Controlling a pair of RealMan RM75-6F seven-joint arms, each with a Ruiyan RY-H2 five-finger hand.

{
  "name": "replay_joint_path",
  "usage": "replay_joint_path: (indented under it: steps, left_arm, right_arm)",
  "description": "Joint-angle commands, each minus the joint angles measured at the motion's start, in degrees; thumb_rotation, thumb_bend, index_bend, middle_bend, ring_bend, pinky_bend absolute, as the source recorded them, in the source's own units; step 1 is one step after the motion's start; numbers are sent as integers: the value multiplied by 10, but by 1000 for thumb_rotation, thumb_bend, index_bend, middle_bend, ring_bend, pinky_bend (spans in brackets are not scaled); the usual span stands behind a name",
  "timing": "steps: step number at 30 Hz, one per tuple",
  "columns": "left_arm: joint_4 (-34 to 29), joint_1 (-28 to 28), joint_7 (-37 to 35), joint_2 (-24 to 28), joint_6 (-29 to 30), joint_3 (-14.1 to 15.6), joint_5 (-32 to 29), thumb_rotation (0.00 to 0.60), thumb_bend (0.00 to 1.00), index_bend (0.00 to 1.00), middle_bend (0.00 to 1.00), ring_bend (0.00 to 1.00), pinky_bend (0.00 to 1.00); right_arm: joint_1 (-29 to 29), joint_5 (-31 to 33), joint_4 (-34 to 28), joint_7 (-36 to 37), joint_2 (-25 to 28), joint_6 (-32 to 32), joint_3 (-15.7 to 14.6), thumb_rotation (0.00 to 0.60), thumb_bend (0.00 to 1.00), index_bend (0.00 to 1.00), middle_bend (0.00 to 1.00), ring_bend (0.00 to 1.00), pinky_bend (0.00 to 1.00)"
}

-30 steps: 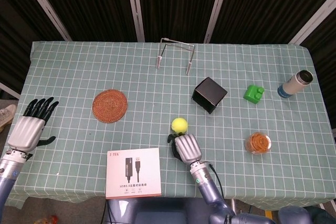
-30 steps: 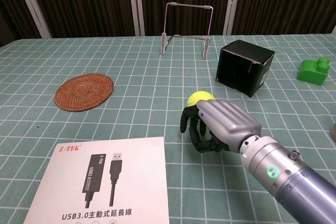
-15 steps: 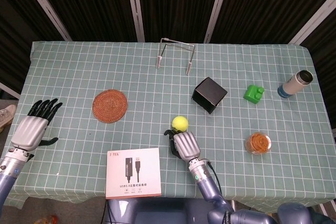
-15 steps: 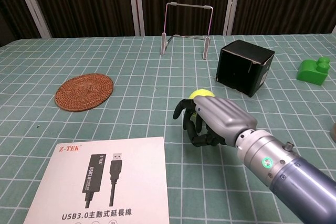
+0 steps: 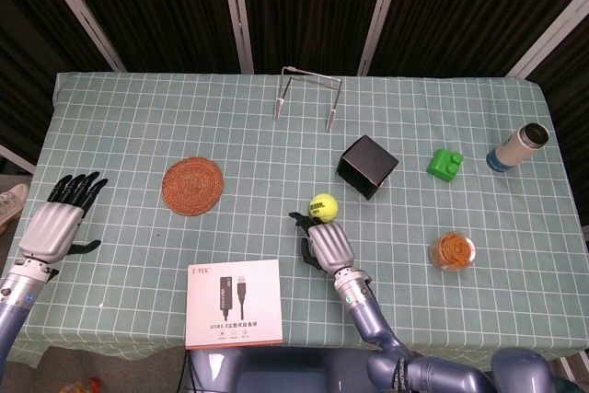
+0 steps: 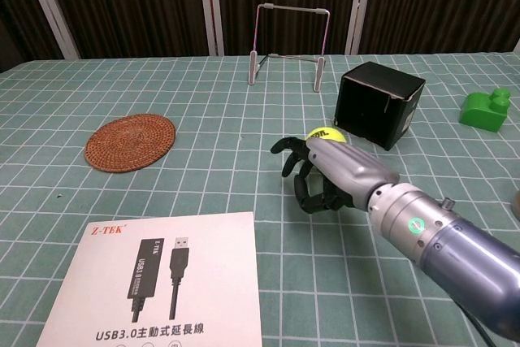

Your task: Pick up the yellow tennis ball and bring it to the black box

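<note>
Head view: right hand [image 5: 327,246] empty, fingers at the near side of yellow tennis ball [image 5: 321,206].

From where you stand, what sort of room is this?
Probably a robot test lab: a table under a green checked cloth, walled by dark curtains, with unrelated items laid out, such as a tennis ball and a black box.

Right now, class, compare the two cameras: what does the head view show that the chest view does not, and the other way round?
Only the head view shows the left hand, open at the table's left edge, the flask and the whole orange-filled glass. Only the chest view shows the right hand's dark fingers curled beside the ball, not around it. Both share the tennis ball, black box, coaster, booklet, wire stand and green block.
</note>
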Motion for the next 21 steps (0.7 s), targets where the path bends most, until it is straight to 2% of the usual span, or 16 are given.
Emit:
replay_joint_path:
  steps: [1,7,12,21]
  left_arm:
    - [0,-1,2,-1,-2,-1,-2,600,98,0,0,0,5]
    - [-2,-1,8,-2,-2,-2,-6,600,98,0,0,0,5]
    - [-4,-2,8,-1,-4,-3,-10,600,98,0,0,0,5]
    - [-1,-2,10,-2,-8,-8,-21,600,98,0,0,0,5]
  right_arm:
    - [3,3,3,4,6,-3,1,600,774,145,301,287,484]
    - [8,6,10,20,20,-5,5,600,774,115,276,257,456]
    - [16,12,29,32,32,-11,13,600,773,82,246,223,358]
    - [28,25,61,46,40,-27,15,600,774,81,245,211,284]
